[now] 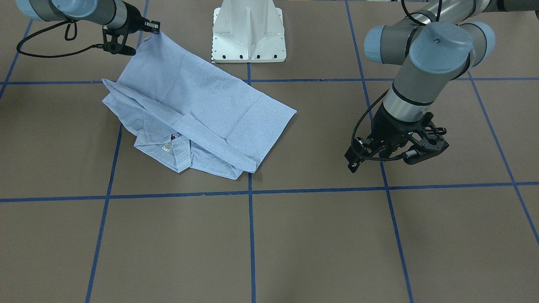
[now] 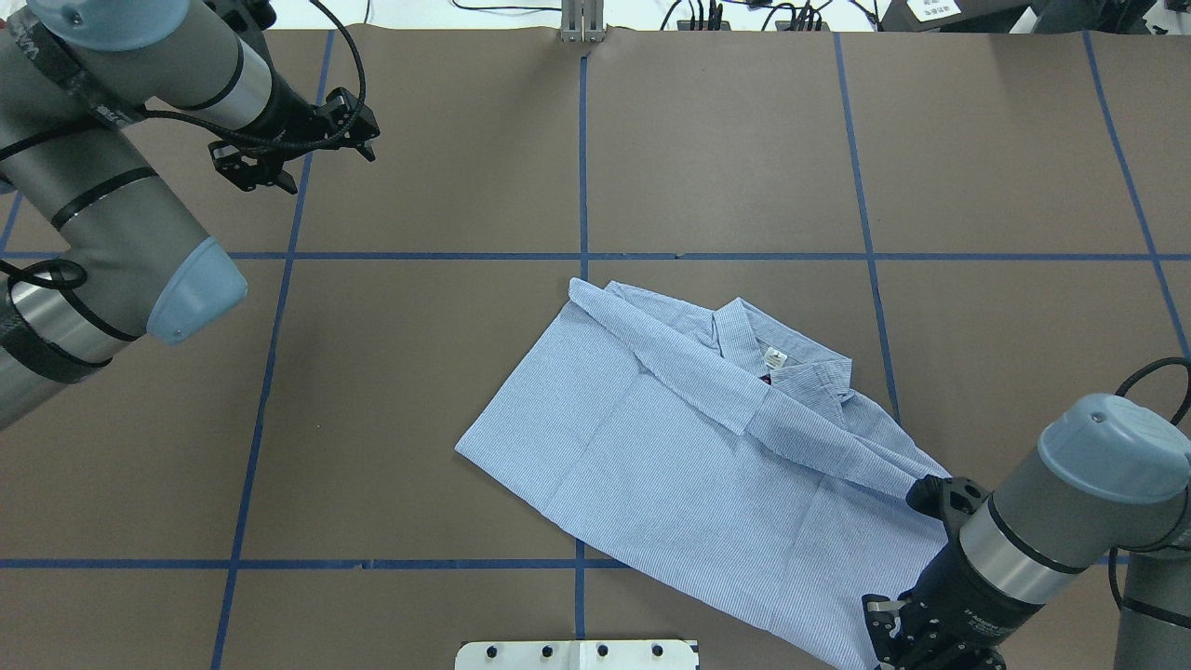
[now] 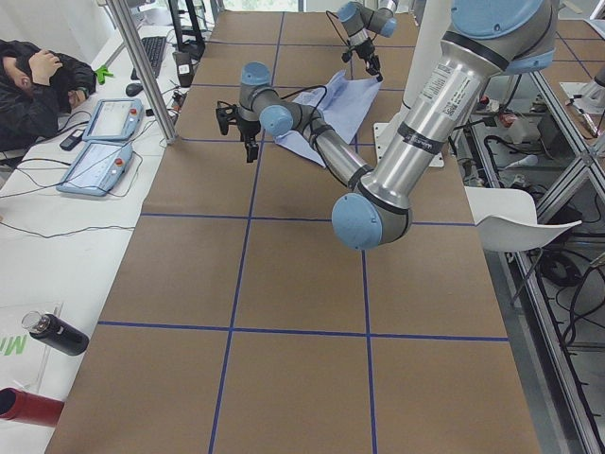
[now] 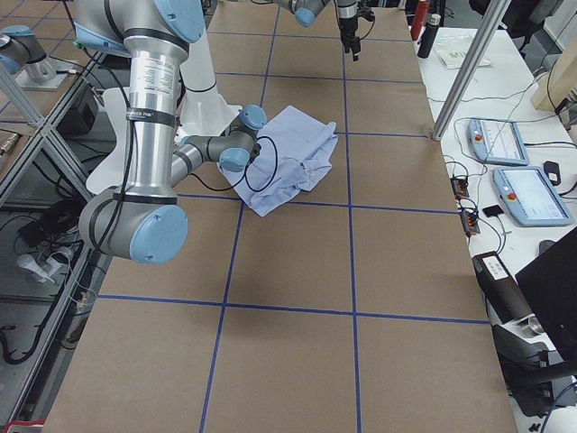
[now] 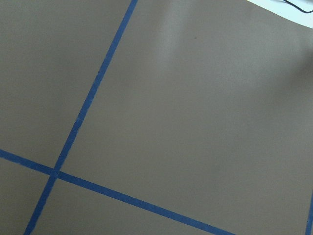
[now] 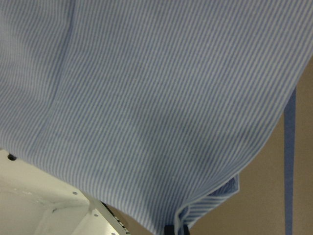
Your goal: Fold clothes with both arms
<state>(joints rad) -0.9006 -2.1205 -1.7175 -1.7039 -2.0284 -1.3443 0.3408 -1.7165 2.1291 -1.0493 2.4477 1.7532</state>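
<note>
The light blue striped shirt [image 1: 202, 105] lies partly folded on the brown table, collar and white label [image 2: 774, 358] on the far side from the robot. My right gripper [image 1: 155, 30] is shut on a corner of the shirt's hem and holds that corner a little above the table, next to the pedestal; the pinched corner shows at the bottom of the right wrist view [image 6: 177, 229]. My left gripper [image 1: 433, 145] is open and empty, hovering over bare table well away from the shirt [image 2: 689, 465]. The left wrist view shows table, tape and, at the top right corner, a white surface with a black cable.
The white pedestal base [image 1: 248, 33] stands at the robot's edge, close to the held corner. Blue tape lines [image 1: 251, 235] grid the table. A side bench with teach pendants [image 3: 104, 142], a metal pole [image 3: 142, 71] and a seated person [image 3: 38, 76] lies beyond the far edge.
</note>
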